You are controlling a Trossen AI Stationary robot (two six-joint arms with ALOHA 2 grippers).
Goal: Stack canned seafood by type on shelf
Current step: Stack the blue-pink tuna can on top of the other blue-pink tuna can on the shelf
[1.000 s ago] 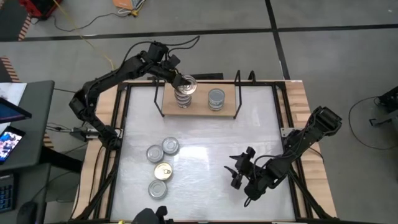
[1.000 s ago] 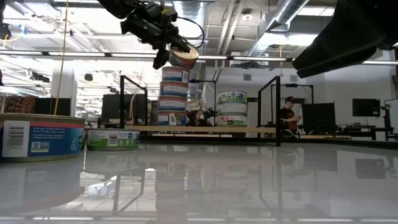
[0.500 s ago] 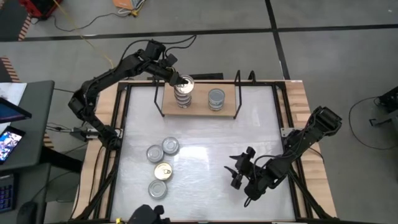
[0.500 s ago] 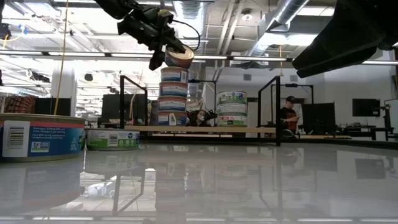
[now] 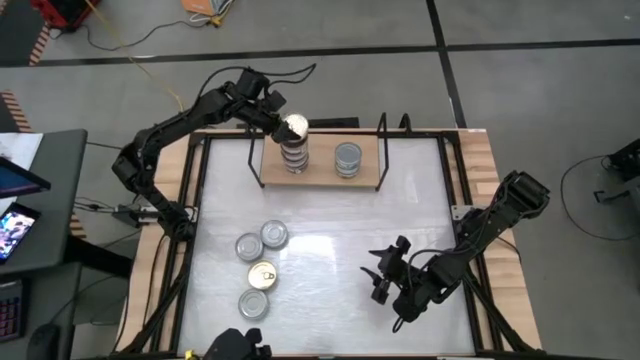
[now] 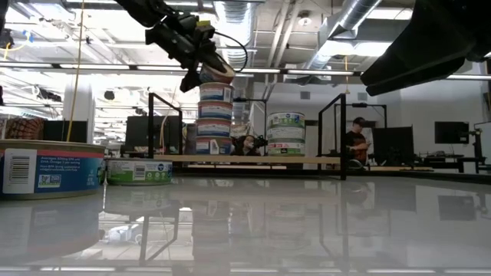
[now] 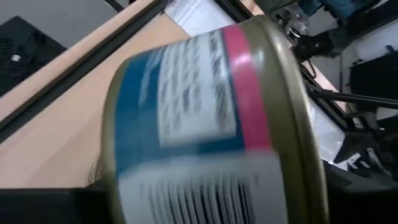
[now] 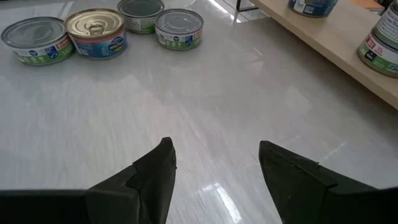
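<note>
Grey floor [image 5: 520, 90] around the table, a dark seam crossing it at twelve o'clock. Yellow cable [image 5: 120, 45] trails at eleven. Ceiling ducts [image 6: 345, 23] and strip lights [image 6: 92, 67] overhead, monitor [image 6: 451, 133] at three.

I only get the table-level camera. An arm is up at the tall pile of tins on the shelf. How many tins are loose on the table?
Observer: Four loose tins, clustered on the left arm's side, away from the shelf. Three are silver-grey-topped, and there is one gold-topped tin.
Operator: Where is the other arm's hand?
Observer: The right hand hovers open over bare tabletop, apart from every tin.
Operator: What colour is the short pile's top?
Observer: The short pile has a silver-grey lid on top.
</note>
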